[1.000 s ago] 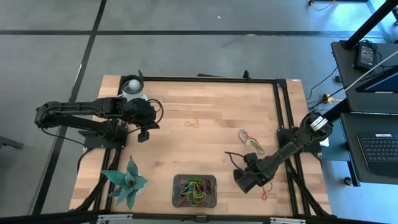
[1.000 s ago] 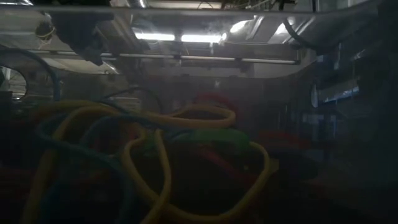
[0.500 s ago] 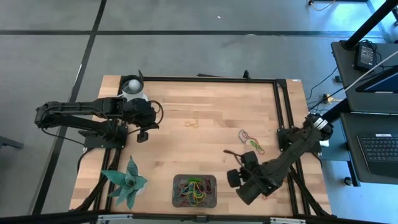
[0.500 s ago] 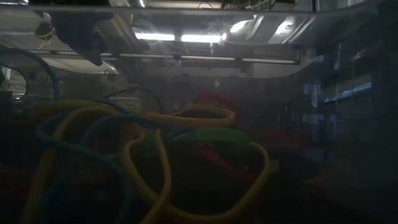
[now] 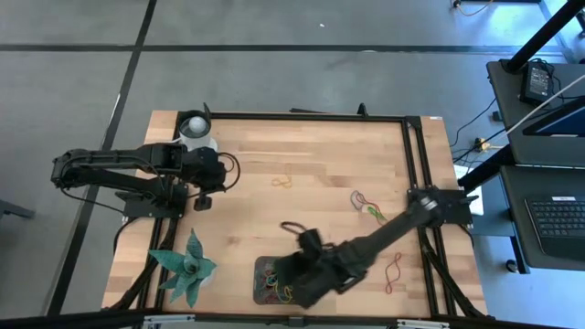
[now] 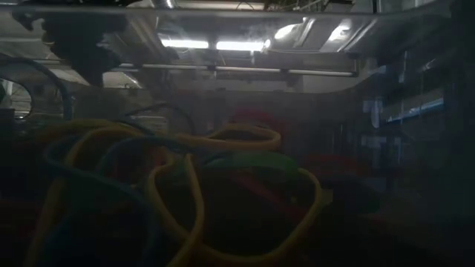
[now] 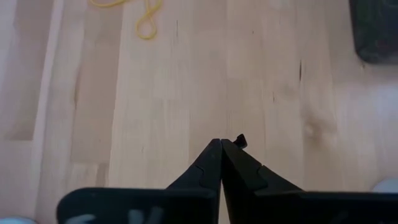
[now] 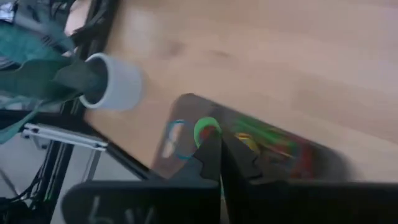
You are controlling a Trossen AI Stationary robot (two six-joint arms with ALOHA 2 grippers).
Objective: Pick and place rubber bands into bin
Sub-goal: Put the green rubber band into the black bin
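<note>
Rubber bands heaped in bin; right hand closed above.

Grey floor crossed by dark lines, a desk (with keyboard) at the right edge

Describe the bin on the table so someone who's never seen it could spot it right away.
Look at the wooden table and follow its near edge to the middle. The bin is the shallow dark grey tray there, right of the green spiky plant. Unlike the white cup, it holds a tangle of coloured rubber bands.
</note>
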